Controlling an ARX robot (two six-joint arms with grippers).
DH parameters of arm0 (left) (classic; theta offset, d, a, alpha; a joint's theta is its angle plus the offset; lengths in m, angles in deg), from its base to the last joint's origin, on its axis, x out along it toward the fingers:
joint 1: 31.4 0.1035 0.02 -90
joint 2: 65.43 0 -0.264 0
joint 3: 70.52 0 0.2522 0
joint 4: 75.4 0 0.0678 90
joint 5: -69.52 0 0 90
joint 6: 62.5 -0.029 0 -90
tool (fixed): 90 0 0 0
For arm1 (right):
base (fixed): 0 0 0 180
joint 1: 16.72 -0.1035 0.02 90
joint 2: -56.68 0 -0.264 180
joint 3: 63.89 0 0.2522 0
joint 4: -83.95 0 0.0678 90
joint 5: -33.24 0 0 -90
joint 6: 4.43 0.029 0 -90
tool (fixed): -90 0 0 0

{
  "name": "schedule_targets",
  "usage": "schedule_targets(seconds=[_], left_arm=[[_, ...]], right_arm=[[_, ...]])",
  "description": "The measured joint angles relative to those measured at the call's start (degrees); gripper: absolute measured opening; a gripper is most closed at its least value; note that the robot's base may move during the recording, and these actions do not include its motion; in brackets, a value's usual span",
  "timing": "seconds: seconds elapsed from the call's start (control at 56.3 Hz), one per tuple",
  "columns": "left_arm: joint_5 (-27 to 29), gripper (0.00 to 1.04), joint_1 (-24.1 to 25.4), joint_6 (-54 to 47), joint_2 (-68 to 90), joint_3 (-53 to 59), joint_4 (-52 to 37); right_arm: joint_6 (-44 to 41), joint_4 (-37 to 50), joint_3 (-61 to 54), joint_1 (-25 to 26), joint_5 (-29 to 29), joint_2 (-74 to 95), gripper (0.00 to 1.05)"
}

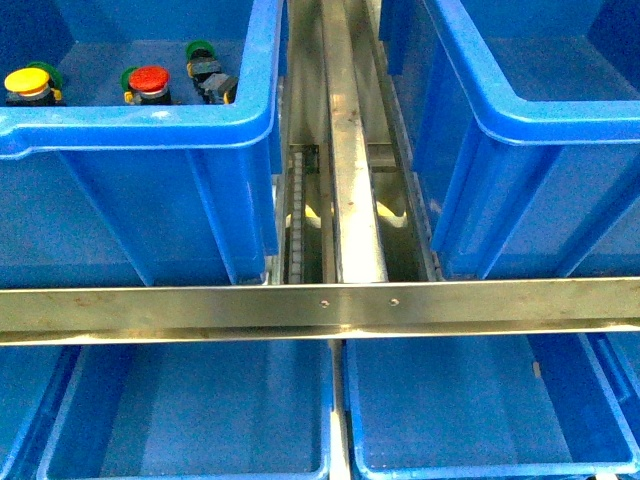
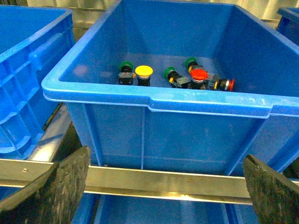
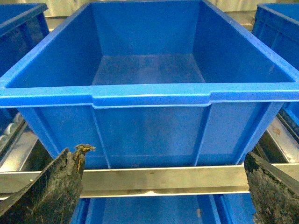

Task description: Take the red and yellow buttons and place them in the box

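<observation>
The yellow button (image 1: 27, 82) and the red button (image 1: 149, 80) lie in the upper left blue bin (image 1: 140, 125), among green-capped switches (image 1: 205, 62). In the left wrist view the yellow button (image 2: 144, 72) and the red button (image 2: 198, 75) show inside that bin (image 2: 154, 100); another red-capped switch (image 2: 227, 84) lies on its side beside it. My left gripper (image 2: 166, 193) is open, low in front of the bin over the metal rail. My right gripper (image 3: 166, 189) is open in front of the empty upper right bin (image 3: 149, 95). Neither gripper shows in the front view.
A metal crossbar (image 1: 320, 308) runs across in front of the upper bins, and a metal rail (image 1: 350, 150) runs between them. Two lower blue bins (image 1: 190, 410) (image 1: 490, 405) sit below the crossbar. Another blue bin (image 2: 28, 70) stands beside the left one.
</observation>
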State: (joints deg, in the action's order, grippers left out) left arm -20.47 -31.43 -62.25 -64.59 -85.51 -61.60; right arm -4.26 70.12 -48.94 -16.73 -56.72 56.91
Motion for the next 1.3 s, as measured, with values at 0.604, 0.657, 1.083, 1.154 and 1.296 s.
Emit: schedule_targets(seconds=[0.604, 0.657, 1.083, 1.154, 1.296], left_arm=[[0.0, 0.97, 0.0, 0.0, 0.0, 0.0, 0.0], [0.0, 0.97, 0.0, 0.0, 0.0, 0.0, 0.0], [0.0, 0.97, 0.0, 0.0, 0.0, 0.0, 0.0], [0.0, 0.97, 0.0, 0.0, 0.0, 0.0, 0.0], [0.0, 0.97, 0.0, 0.0, 0.0, 0.0, 0.0]], right_arm=[[0.0, 0.0, 0.0, 0.0, 0.0, 0.0, 0.99], [0.0, 0.0, 0.0, 0.0, 0.0, 0.0, 0.99], [0.0, 0.0, 0.0, 0.0, 0.0, 0.0, 0.99], [0.0, 0.0, 0.0, 0.0, 0.0, 0.0, 0.99], [0.0, 0.0, 0.0, 0.0, 0.0, 0.0, 0.99]])
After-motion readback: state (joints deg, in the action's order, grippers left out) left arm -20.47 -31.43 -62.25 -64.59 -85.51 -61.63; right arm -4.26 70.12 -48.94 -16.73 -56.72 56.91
